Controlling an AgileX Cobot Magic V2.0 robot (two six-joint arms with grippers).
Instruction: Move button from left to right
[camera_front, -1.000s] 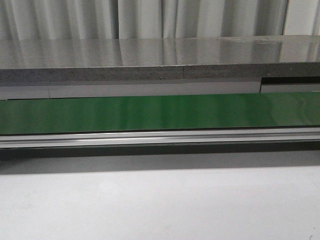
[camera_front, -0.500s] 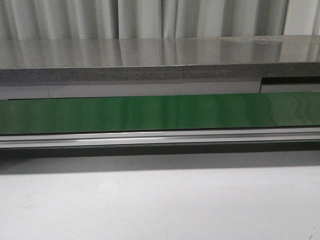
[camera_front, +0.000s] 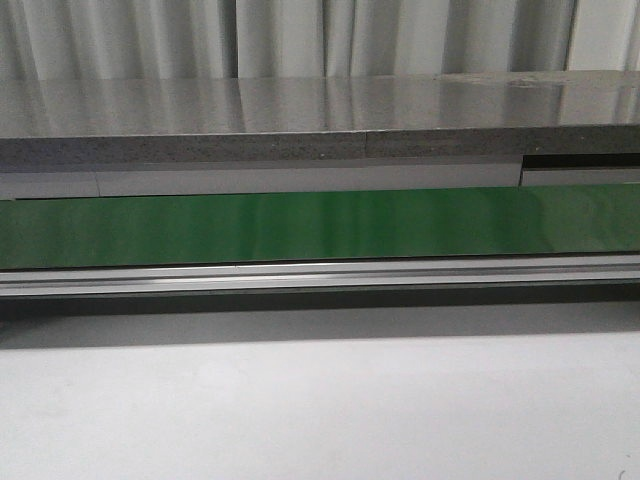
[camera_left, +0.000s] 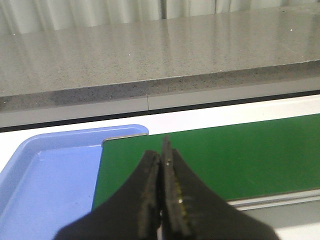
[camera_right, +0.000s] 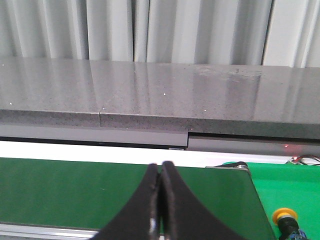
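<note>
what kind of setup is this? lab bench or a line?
Looks like a mock production-line cell, probably a test lab: a green conveyor belt on an aluminium frame rail, a blue tray at its end, a yellow push-button on a second green surface, and a grey stone-look counter before curtains.

light: bright, even | glare: grey counter (camera_front: 320, 105) sheen | shadow: below rail (camera_front: 320, 275) | focus: sharp

Long green conveyor belt (camera_front: 320, 225) runs beneath a grey speckled stone counter (camera_front: 320, 110); shallow blue plastic tray (camera_left: 45, 185) sits at its end.
</note>
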